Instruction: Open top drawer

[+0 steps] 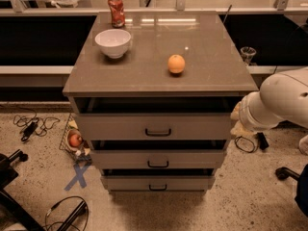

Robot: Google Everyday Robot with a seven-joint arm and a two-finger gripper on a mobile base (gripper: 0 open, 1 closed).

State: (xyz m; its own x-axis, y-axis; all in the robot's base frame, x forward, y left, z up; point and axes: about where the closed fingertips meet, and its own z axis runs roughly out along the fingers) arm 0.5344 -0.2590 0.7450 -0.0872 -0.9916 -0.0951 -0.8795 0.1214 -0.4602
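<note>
Grey top drawer point(154, 126) is needing a straight pull by its handle point(158, 132). The claw point(237, 122) is hanging just right of it, and it is opening.

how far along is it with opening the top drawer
Barely begun, it seems. The top drawer shows only a dark gap under the countertop, and none of its inside. The gripper sits off to the drawer's right, away from the handle. Left: take the handle and pull the drawer out.
</note>
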